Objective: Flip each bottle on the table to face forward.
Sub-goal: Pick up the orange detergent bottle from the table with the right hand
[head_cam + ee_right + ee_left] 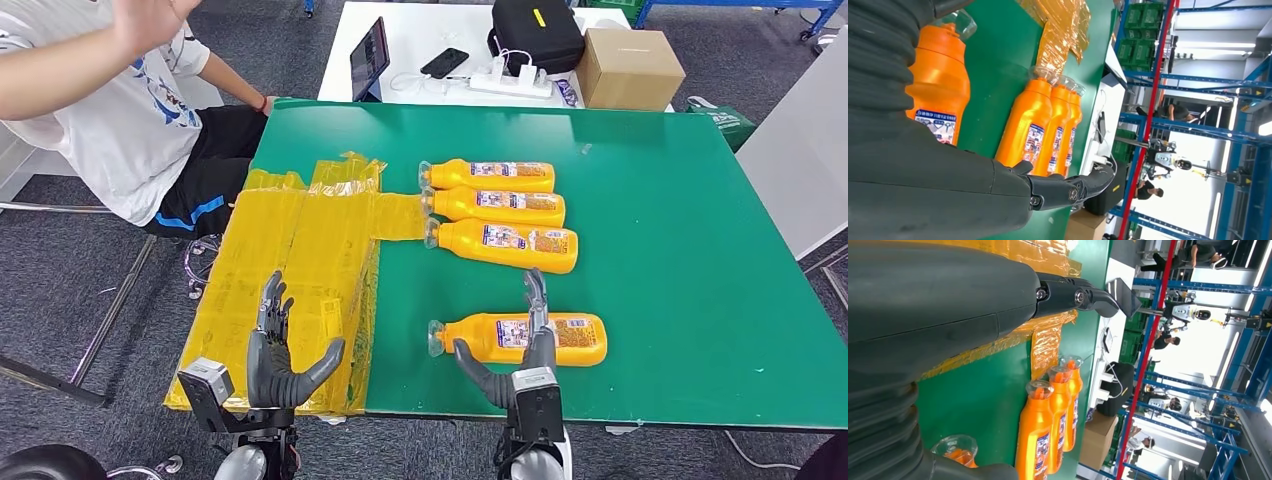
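Observation:
Several orange bottles with clear caps lie on their sides on the green table (680,250), labels up. Three lie side by side in the middle: far (490,175), middle (497,206), near (505,245). A fourth bottle (575,338) lies alone near the front edge. My right hand (520,350) hovers over this near bottle, fingers spread, thumb toward its cap, holding nothing; in the right wrist view the bottle (940,85) sits under the hand (948,180). My left hand (285,350) is open above the yellow sheet (290,260); its wrist view shows the row of three (1053,420).
A person in a white shirt (110,110) sits at the table's far left with one arm raised. Behind the green table a white table holds a tablet (368,55), a phone (445,62), a power strip (510,82), a black bag (535,30) and a cardboard box (628,65).

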Controlling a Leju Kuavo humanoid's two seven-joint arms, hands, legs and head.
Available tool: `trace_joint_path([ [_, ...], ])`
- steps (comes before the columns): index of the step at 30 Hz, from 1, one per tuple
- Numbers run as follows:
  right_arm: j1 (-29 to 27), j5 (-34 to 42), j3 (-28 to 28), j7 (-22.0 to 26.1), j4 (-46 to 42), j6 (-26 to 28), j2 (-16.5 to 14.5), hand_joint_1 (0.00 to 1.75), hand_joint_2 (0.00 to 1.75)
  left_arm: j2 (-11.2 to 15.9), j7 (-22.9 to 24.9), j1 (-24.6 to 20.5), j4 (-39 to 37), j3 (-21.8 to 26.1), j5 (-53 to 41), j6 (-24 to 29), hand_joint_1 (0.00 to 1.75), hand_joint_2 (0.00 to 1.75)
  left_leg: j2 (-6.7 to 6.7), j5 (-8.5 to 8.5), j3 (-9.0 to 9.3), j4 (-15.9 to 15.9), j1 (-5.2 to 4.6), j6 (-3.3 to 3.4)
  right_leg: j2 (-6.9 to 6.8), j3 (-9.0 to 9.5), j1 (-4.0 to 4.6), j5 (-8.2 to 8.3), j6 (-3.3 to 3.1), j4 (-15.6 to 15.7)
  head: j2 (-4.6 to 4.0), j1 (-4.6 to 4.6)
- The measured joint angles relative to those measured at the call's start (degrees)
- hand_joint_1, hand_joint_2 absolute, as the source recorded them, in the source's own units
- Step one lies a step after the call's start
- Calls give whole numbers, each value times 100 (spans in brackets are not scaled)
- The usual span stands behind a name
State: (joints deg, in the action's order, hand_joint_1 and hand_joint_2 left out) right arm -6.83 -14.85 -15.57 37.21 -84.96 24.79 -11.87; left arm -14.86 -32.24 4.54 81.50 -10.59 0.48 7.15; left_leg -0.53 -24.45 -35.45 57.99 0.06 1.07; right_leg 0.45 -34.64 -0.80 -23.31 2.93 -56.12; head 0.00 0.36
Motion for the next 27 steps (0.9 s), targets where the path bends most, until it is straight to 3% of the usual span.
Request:
trace_joint_path([
  [15,-12,-107,15,-40,78,15,-9,0,175,0,0,0,0,0,0,0,0,175,0,0,0,0,0,0,0,0,0,0,0,0,0,-1],
  [21,129,-1349,-10,-800,110,142,171,0,175,0,1,-9,-7,13,1,0,0,175,0,0,-1,0,-1,0,0,2,0,1,0,0,0,0],
  [24,374,-2201,-8,-1500,110,75,438,0,175,0,4,-27,-31,37,-27,-4,0,175,0,2,0,0,-4,2,0,2,-2,2,2,0,0,1],
  [27,651,-2626,-3,-1890,95,-53,716,0,175,0,11,-40,-58,74,-81,-16,0,175,0,3,0,1,-7,4,0,3,-4,5,4,0,0,0],
])
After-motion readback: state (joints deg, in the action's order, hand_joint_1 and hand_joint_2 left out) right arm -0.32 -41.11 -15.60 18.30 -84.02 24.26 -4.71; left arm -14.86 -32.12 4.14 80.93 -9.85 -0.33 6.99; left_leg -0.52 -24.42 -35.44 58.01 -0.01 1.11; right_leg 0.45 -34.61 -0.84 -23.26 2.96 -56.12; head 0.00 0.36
